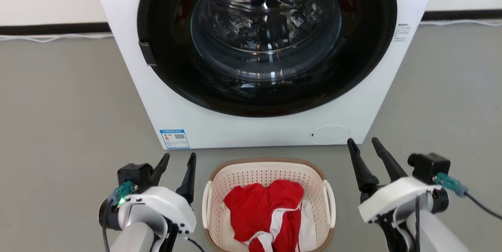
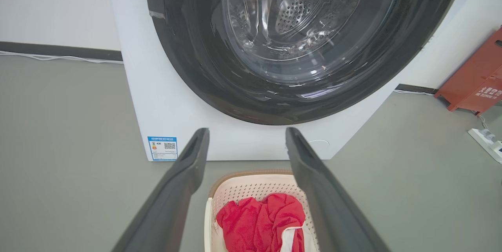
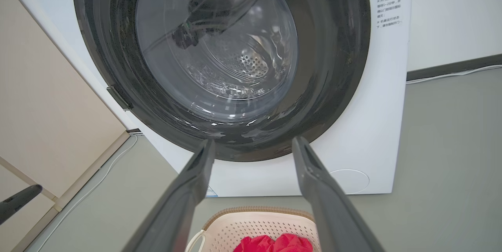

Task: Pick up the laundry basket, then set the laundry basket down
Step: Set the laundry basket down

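Clothes in laundry basket; washing machine behind.

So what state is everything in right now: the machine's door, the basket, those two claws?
Washing machine door: shut.
Laundry basket: upright on the floor in front of the machine, not gripped, partly filled.
Red and white clothes: crumpled inside the basket.
Left gripper: open, empty, to the basket's left, apart from it.
Right gripper: open, empty, to the basket's right, apart from it.
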Robot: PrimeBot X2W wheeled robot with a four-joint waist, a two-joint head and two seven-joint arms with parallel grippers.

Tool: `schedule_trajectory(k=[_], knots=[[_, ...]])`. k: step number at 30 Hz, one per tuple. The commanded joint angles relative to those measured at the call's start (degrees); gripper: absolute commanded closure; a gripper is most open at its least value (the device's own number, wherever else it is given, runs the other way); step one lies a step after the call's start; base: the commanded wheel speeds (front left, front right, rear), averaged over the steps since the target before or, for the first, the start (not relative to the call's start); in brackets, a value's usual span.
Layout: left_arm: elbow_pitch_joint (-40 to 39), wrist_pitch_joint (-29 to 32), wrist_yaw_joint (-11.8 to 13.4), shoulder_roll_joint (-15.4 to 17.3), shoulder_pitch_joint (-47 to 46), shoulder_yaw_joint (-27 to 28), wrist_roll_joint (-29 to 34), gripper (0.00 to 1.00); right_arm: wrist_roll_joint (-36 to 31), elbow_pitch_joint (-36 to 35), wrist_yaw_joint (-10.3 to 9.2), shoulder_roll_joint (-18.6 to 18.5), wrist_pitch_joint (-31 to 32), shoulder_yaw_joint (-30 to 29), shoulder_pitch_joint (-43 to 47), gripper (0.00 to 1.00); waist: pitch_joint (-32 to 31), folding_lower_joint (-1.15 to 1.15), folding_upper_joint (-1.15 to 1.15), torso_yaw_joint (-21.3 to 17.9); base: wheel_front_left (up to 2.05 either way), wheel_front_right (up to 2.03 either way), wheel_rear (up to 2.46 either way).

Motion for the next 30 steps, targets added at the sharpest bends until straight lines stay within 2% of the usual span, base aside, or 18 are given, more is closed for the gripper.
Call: schedule_trajectory(k=[1,9,18,30], knots=[[-3.03,-0.60,0.37,1.01,0.22,2.84,1.47,0.00,-1.92,-3.02,0.36,0.52,-0.62,-0.60,1.45,0.00,-0.93,0.00,0.00,0.37,0.00,0.00,0.00],[-10.85,-0.60,0.48,-0.23,5.45,8.17,4.85,0.00,-7.15,-10.49,0.36,2.86,-0.62,-7.42,6.66,0.00,-2.64,0.00,0.00,0.82,0.00,0.00,0.00],[-18.23,-0.60,0.57,-2.24,10.41,12.92,9.40,0.00,-11.32,-15.26,0.36,5.01,-0.62,-12.63,10.64,0.00,-3.19,0.00,0.00,1.17,0.00,0.00,0.00],[-24.89,-0.60,-1.51,-4.28,16.15,17.01,14.03,0.00,-15.00,-19.50,0.36,6.30,-0.62,-16.64,13.87,0.00,-3.42,0.00,0.00,0.77,0.00,0.00,0.00]])
